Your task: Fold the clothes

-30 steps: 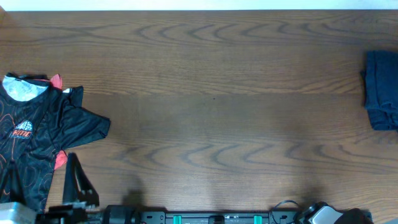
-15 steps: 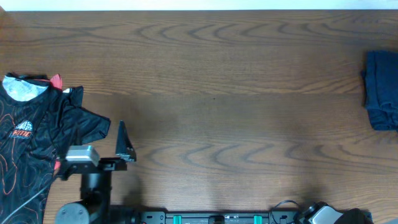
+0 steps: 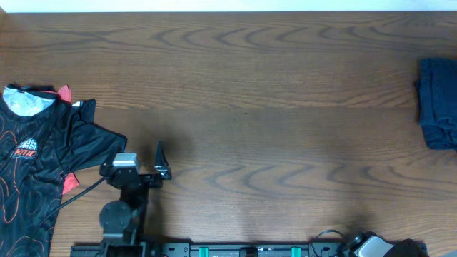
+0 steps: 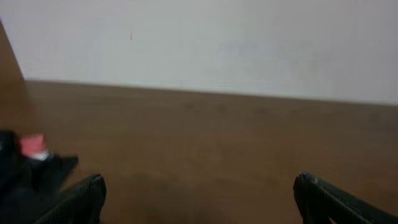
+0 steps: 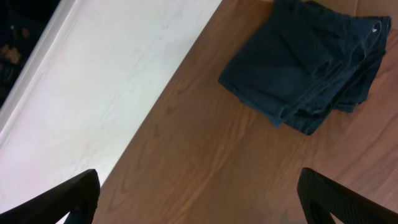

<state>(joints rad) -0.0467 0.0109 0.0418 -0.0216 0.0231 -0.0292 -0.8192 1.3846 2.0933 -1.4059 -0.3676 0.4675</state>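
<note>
A dark navy garment [image 3: 437,103] lies folded in a small stack at the table's right edge; it also shows in the right wrist view [image 5: 311,62]. My left gripper [image 3: 161,163] hovers over bare wood just right of a black jersey, open and empty; in the left wrist view [image 4: 199,193] its jaws stand wide apart. My right gripper [image 5: 199,193] is open and empty, well short of the navy garment. In the overhead view only part of the right arm [image 3: 371,246] shows, at the bottom edge.
A black jersey [image 3: 43,164] with orange-red print and a white collar lies spread at the table's left edge; its edge shows in the left wrist view [image 4: 25,174]. A white surface [image 5: 93,81] borders the table beyond its far edge.
My left arm has come down from the bottom left corner and moved right, from over the jersey's lower edge to the bare wood beside it. The garments have not moved.
</note>
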